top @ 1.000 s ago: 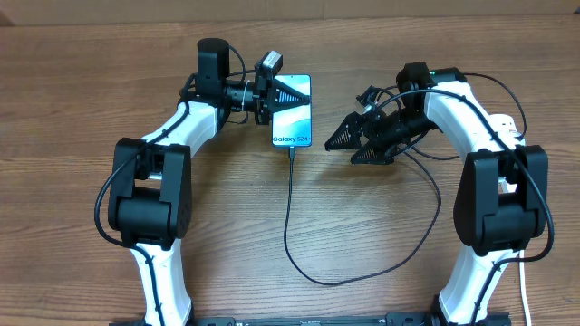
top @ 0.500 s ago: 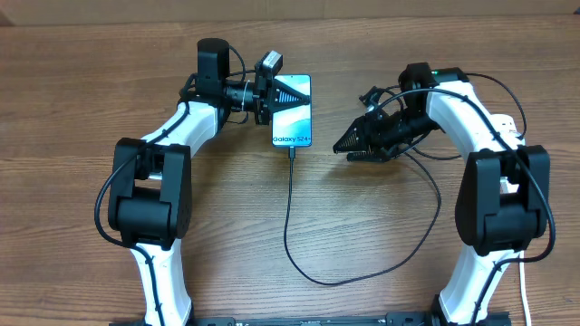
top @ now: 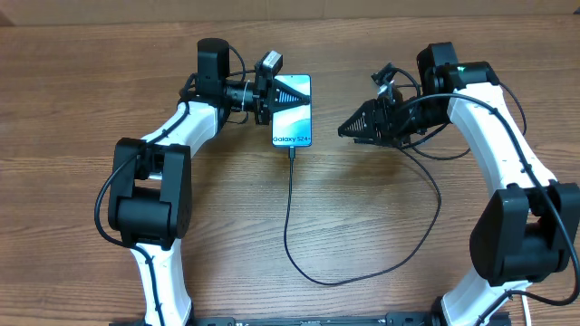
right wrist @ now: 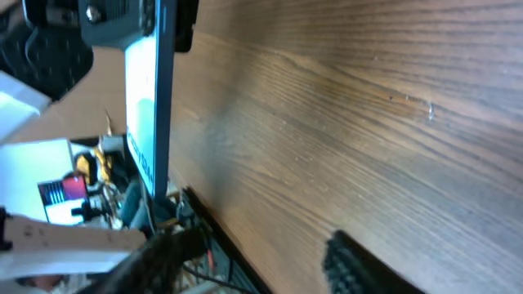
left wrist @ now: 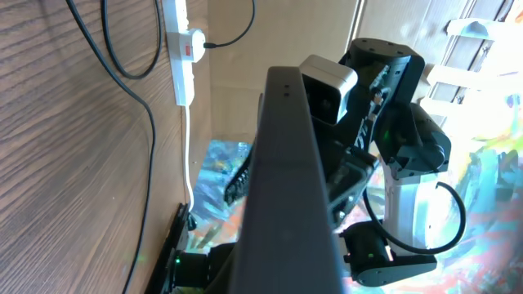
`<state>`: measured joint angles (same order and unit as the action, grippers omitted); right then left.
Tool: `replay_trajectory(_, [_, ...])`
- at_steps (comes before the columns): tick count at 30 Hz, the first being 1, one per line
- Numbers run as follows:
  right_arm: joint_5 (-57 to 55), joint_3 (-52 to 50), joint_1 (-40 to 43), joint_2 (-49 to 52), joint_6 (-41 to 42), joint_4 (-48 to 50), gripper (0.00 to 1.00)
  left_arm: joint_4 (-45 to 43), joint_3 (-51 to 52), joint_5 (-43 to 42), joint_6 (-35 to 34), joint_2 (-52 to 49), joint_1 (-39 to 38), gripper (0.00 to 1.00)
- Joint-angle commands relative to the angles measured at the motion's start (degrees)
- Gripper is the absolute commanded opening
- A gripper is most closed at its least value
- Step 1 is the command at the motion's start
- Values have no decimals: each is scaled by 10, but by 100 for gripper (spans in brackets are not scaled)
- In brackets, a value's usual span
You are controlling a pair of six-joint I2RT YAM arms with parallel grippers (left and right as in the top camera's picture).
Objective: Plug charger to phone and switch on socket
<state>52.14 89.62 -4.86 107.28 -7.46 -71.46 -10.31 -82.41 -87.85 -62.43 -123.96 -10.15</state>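
Note:
The phone [top: 294, 122], screen lit light blue, is held up above the table's back middle, and my left gripper [top: 288, 93] is shut on its far end. From the left wrist the phone [left wrist: 286, 180] is a dark slab, edge-on. The charger's black plug [top: 292, 153] sits in the phone's near end, and its thin cable [top: 288, 226] loops toward the front and right. My right gripper [top: 346, 132] hovers right of the phone, pointing at it, open with only bare wood between its fingers [right wrist: 359, 265]. The socket [left wrist: 181, 57], a white strip with a red switch [left wrist: 198, 51], shows only in the left wrist view.
A white cord [left wrist: 188, 155] runs from the socket along the table edge. A black lead [left wrist: 233, 37] is plugged into the socket. The cable's far loop [top: 435, 195] lies under my right arm. Clutter sits beyond the table edge in both wrist views.
My right gripper has narrowed its jaws and pulled up and back from the phone's near right corner. The left gripper, phone and cable have not moved.

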Motion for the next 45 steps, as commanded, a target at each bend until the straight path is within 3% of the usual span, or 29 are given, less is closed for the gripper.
replay_trajectory(1, [6,4,-3,-5,6,-8,42,-2,0,-13,7,15,-3,4])
replay_trajectory(3, [6,3,-7,-5,6,-17,36,-2,0,-13,7,15,-3,4])
replay_trajectory(18, [-16,3,-24,-18,6,-18,28,-2,0,-13,7,15,-3,4])
replay_trajectory(25, [-185,3,-33,-62,136,18,29,-2,0,-13,7,15,-3,4])
replay_trajectory(40, [-288,-12,-132,-97,202,54,27,-2,0,-16,7,15,-1,4])
replay_trajectory(45, [-307,-62,-135,-134,212,76,27,-2,0,-16,7,15,3,4])
